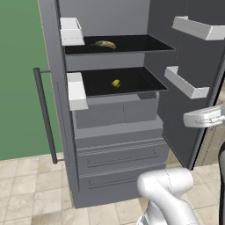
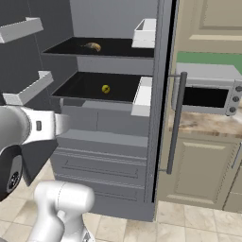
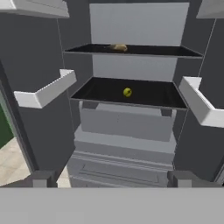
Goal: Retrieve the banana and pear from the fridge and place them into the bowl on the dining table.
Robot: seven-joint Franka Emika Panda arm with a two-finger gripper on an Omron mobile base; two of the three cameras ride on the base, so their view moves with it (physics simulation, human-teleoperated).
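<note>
The fridge [image 1: 115, 132] [image 2: 101, 142] [image 3: 127, 124] stands with both doors open. On its upper black shelf lies the banana [image 1: 105, 44] [image 2: 93, 46] [image 3: 118, 47]. The small yellow-green pear [image 1: 116, 83] [image 2: 106, 88] [image 3: 127, 92] sits mid-way on the lower shelf. My gripper [image 3: 111, 178] is open and empty, facing the fridge interior from well in front of it, above the level of the lower shelf. Its dark fingertips [image 3: 41, 177] stand wide apart. The bowl and the dining table are out of view.
White door bins [image 1: 187, 83] [image 3: 46, 92] jut from both open doors beside the shelves. A long door handle [image 2: 176, 124] hangs on the right. Beyond it, a toaster oven [image 2: 208, 94] sits on a beige cabinet counter [image 2: 203, 126]. Tiled floor lies in front.
</note>
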